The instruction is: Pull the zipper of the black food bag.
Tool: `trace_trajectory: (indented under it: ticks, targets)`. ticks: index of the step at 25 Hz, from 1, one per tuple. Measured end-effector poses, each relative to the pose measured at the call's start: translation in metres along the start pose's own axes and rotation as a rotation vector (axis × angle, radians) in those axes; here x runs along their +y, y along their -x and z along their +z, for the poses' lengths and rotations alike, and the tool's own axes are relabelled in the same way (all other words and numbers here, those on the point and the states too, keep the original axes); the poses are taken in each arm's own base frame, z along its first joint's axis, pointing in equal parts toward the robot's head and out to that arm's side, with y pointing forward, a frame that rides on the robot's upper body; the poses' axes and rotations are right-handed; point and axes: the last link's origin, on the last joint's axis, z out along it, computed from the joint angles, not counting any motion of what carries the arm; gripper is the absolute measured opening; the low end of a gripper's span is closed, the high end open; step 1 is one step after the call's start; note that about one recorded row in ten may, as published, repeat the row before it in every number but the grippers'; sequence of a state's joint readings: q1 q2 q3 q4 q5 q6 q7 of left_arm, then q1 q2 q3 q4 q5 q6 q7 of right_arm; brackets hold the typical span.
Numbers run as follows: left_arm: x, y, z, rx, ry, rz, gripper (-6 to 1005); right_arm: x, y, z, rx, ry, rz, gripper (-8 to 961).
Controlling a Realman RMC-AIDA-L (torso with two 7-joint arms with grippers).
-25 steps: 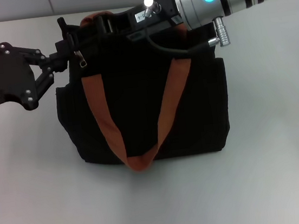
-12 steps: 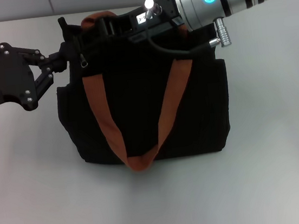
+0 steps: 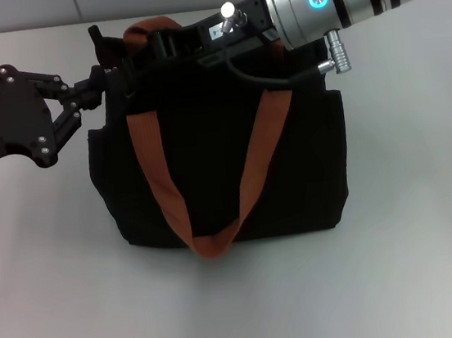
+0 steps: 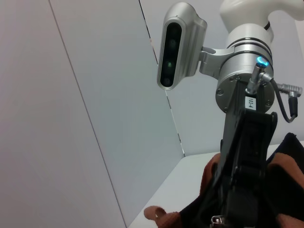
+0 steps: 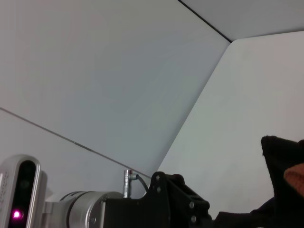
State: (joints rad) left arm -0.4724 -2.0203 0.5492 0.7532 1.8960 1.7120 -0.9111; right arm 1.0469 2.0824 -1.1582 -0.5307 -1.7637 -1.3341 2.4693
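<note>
The black food bag (image 3: pixel 208 155) stands upright mid-table, its orange-brown strap (image 3: pixel 157 177) looping down the front. My left gripper (image 3: pixel 102 69) is clamped on the bag's top left corner. My right gripper (image 3: pixel 157 44) reaches from the right and lies along the bag's top edge, near the left end. In the head view the zipper is hidden. The left wrist view shows a small silver tab, the zipper (image 4: pixel 217 219), right at the tip of the right gripper (image 4: pixel 232 209); whether it is held I cannot tell.
The bag sits on a pale grey table (image 3: pixel 419 261) with a white wall behind it. A black cable (image 3: pixel 256 79) from the right wrist hangs over the bag's top. The left arm's black linkage (image 3: pixel 14 121) stretches in from the left edge.
The right gripper has closed further at the bag's top edge. The silver pull that hung at the bag's upper left no longer shows in the head view. The left gripper has barely moved.
</note>
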Motion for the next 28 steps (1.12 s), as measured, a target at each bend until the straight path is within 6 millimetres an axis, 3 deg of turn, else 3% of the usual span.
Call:
trace_trajectory:
  ticks: [17, 22, 28]
  targets:
    - [0.0021, 0.0019, -0.0026, -0.004, -0.003, -0.006, 30, 0.0006, -0.0013, 0.0054, 0.035, -0.042, -0.051, 64]
    - [0.0029, 0.0028, -0.0036, -0.005, -0.005, -0.008, 30, 0.0007, -0.0009, 0.0038, 0.031, -0.044, -0.062, -2]
    - [0.0027, 0.0039, -0.0058, -0.008, -0.017, -0.009, 30, -0.0002, -0.0016, 0.0022, 0.034, -0.054, -0.074, -2]
